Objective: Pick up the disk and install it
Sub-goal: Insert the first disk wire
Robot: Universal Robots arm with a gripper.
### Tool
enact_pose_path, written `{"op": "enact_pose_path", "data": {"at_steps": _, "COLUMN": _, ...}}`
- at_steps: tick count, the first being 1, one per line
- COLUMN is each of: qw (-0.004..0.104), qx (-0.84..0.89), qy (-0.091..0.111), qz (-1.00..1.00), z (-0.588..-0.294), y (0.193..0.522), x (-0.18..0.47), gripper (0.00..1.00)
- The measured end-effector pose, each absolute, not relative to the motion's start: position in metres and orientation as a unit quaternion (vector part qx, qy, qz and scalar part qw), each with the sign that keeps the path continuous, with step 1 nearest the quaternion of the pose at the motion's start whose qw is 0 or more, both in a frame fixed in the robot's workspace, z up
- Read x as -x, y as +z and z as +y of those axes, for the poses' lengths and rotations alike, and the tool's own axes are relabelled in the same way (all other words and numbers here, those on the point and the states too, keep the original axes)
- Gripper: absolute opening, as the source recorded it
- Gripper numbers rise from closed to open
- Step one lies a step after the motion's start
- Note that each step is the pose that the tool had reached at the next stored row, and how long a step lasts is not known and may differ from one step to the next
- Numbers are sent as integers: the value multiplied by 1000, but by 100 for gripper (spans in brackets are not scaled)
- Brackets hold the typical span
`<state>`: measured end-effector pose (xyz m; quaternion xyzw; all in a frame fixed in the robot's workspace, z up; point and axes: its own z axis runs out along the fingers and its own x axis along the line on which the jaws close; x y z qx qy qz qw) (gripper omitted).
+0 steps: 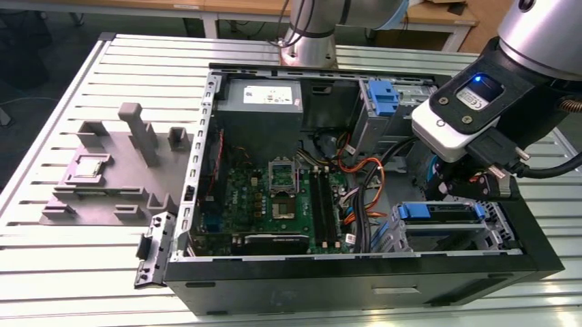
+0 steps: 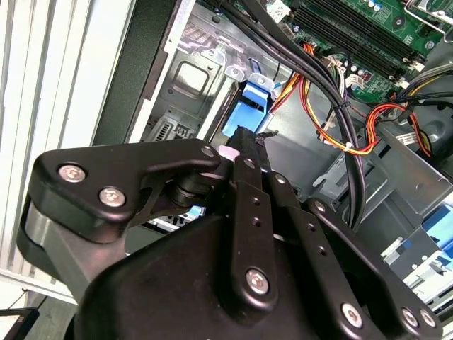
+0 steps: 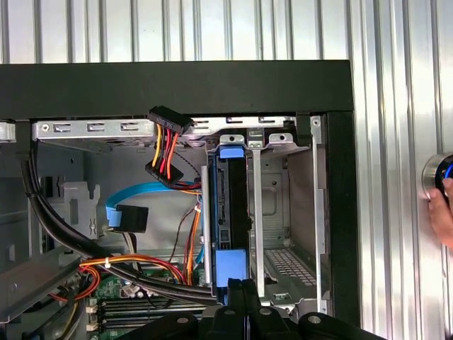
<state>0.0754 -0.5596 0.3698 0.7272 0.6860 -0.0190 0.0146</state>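
In the first wrist view the pincer (image 3: 242, 285) covers the near end of the edge-on disk (image 3: 232, 212), and a hand (image 3: 442, 209) over the worktop (image 3: 396, 71) is cut off by the view's edge.

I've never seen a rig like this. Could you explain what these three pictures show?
A silver robot arm with a black gripper works over an open black computer case on a slatted metal table. The exterior view looks on from off the arm; both wrist views ride on it, looking past the gripper. A grey moulded fixture lies beside the case. The grey disk with blue bracket stands edgewise in its silver cage; the shut gripper holds nothing, its tip at the disk's blue end.
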Motion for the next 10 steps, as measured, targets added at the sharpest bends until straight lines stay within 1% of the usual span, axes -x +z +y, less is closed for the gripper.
{"op": "enact_pose_path", "data": {"at_steps": 10, "qw": 15, "qx": -727, "qy": -19, "qz": 686, "z": -560, "y": 369, "x": -97, "gripper": 10}}
